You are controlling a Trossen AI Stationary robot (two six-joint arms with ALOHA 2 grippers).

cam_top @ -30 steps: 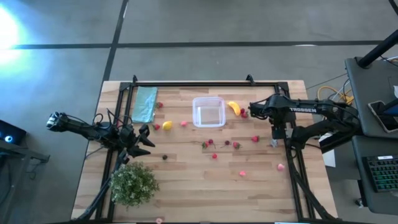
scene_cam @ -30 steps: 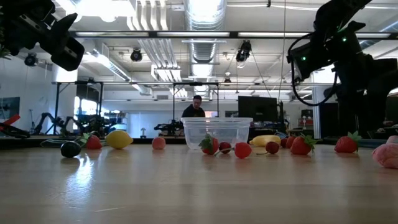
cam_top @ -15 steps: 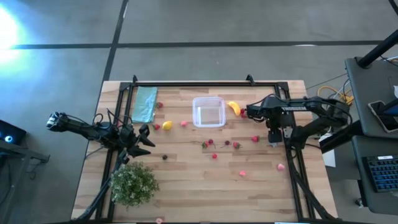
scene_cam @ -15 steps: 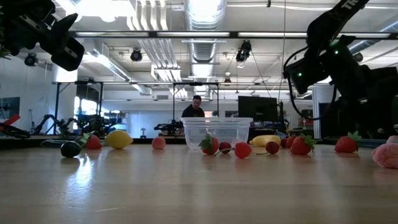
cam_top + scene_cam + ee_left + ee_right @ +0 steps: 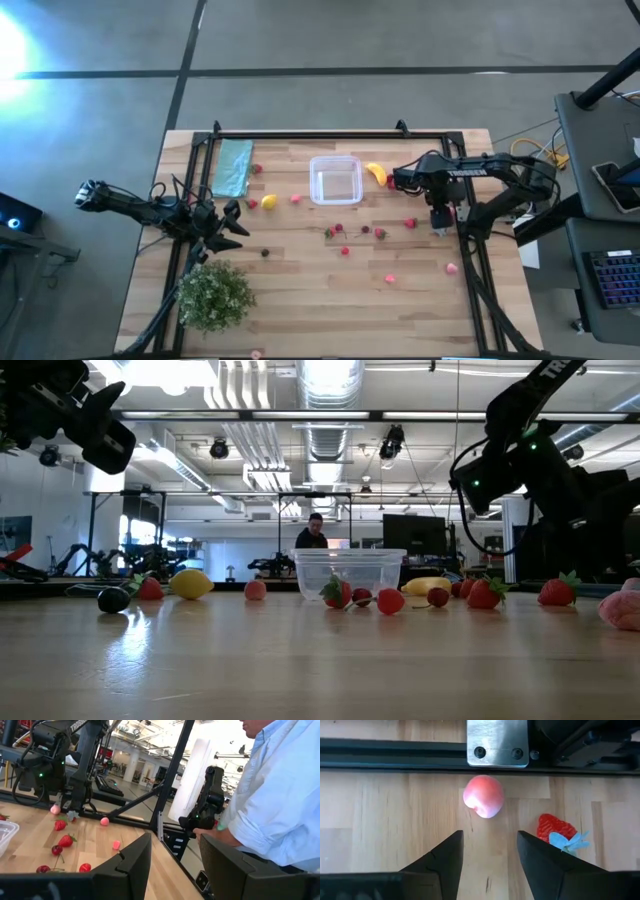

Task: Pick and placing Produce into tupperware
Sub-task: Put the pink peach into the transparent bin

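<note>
- The box point(image 5: 335, 181) I'm filling sits toward the back middle of the table, looks empty from above, and it's off to the left of my right claw point(image 5: 441, 222).
- Fruit is all over the wood. The banana point(image 5: 375, 173) is just beside the box on the claw's side, the lemon point(image 5: 268, 201) is on the far side of the box, and there's a loose bunch of red bits point(image 5: 345, 232) in front of it.
- The right claw hangs over the right edge of the table, pointing down. On its wrist camera the fingers point(image 5: 442, 857) stand apart with nothing between them, a pink peach point(image 5: 483, 796) sits just ahead of the gap, and a strawberry point(image 5: 555, 827) lies a bit off to one side.
- My guess is the strawberry is the pick. To do it well I'd nudge sideways till it's centred in the gap, drop straight down, then close gently.
- The peach is roundish, so no real long axis to line up with. The strawberry's leafy end points toward the claw.
- Left claw point(image 5: 232, 225) is parked at the left edge near the bush point(image 5: 213, 294), fingers point(image 5: 132, 857) apart, holding nothing.
</note>
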